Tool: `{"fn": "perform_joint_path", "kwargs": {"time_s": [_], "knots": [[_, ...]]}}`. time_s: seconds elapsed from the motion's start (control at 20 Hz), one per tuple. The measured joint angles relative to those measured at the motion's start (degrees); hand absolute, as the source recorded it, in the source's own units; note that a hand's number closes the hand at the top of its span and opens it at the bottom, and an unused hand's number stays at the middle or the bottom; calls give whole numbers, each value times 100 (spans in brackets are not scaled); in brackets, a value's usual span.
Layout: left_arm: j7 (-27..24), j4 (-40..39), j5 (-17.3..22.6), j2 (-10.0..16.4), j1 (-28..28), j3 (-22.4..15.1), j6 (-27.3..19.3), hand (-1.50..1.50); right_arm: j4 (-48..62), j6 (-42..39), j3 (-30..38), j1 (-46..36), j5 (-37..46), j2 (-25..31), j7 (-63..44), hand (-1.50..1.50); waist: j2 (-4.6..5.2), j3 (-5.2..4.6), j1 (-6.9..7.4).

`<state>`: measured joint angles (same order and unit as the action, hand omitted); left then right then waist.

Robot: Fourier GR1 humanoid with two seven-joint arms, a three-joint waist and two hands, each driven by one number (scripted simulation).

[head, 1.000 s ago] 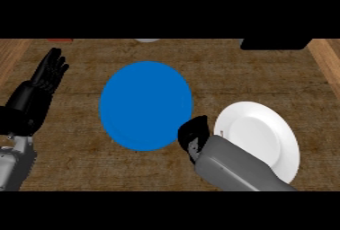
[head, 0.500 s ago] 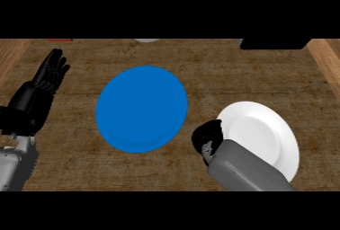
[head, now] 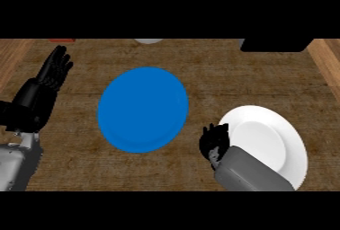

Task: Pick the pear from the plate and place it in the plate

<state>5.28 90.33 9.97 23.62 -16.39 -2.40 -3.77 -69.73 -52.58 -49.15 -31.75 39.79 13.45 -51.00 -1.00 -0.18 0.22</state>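
Since the earlier frames the right hand has slid to the right and nearer, away from the blue plate's near right edge and up to the left rim of the white plate. The left hand has not moved.

The desk is a dark brown wood-grain top with lighter wooden strips along its left and right sides. The blue plate lies on it a little left of the middle and nothing rests on its face. The white plate lies to the right and nearer, apart from the blue one, and what shows of its face is bare. The right forearm, grey, comes up from the near edge and covers the near left part of the white plate. The left forearm shows at the near left corner.

The left hand rests at the left edge, well apart from both plates, spread open with its fingers pointing to the far side. The right hand is a dark clump at the end of its forearm, and I cannot tell whether it is spread, pressed together or pinching anything.

The pear is not visible on either plate, and I cannot tell whether the right hand hides it.

Along the far edge sit a black block at the right, a small white object near the middle and a small red object at the left.
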Motion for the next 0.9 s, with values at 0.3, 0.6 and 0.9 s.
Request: {"fn": "perform_joint_path", "kwargs": {"time_s": [0.3, 0.6, 0.9], "knots": [[-63, 35, -40, -37, 52, 86, 143, 0, -12, 700, -149, -112, 635, 221, 716, 150, -14, -13, 36], [-67, 45, -139, -111, 161, 137, 70, 0, -153, 2143, 372, 145, 1016, 704, 975, 150, 20, 19, -111], [-62, 134, -73, -14, 408, 333, 56, 0, -766, 4106, 1815, 918, 845, 1550, 987, 150, -6, 36, -394]]}}
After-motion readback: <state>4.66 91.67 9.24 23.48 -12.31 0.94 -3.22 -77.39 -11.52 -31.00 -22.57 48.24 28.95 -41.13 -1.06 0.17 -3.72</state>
